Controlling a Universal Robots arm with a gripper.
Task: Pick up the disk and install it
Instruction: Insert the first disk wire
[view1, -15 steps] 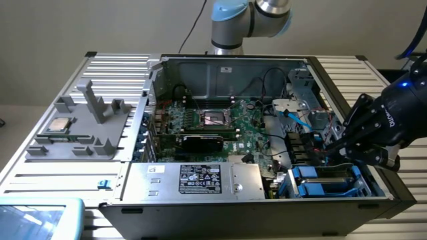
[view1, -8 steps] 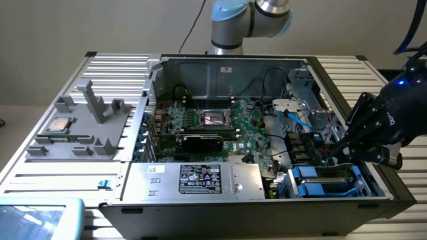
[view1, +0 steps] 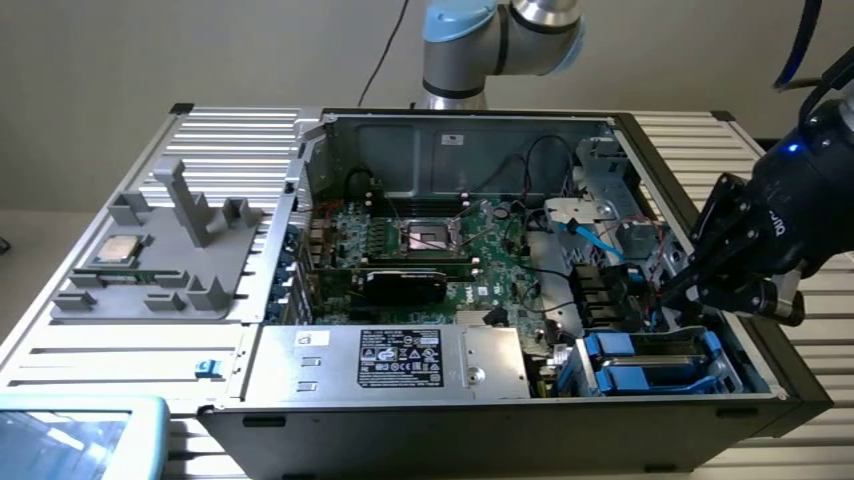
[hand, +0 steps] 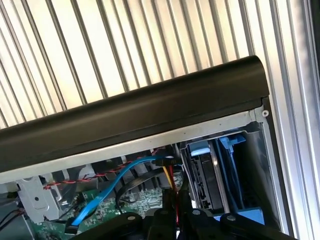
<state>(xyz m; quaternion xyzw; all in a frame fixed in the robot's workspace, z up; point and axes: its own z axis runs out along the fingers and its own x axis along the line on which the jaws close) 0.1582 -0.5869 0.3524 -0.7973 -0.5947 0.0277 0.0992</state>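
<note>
The disk (view1: 650, 358), grey metal in a bright blue carrier, lies in the drive bay at the near corner of the open computer case, at the exterior view's right. The wrist view shows it (hand: 206, 175) slotted just inside the black case wall (hand: 135, 115). My black gripper (view1: 677, 297) hangs over the case's right-hand side, just above and behind the bay. Its fingers (hand: 165, 222) stand close together, shut on something thin, most likely wires. Red and yellow wires run right between the fingertips.
A silver power supply (view1: 400, 360) with a black label fills the case's near side, and the motherboard (view1: 427, 240) lies behind it. Blue cables (hand: 110, 185) cross near the bay. A grey fixture with a CPU chip (view1: 120, 248) stands on the slatted table at the exterior view's left.
</note>
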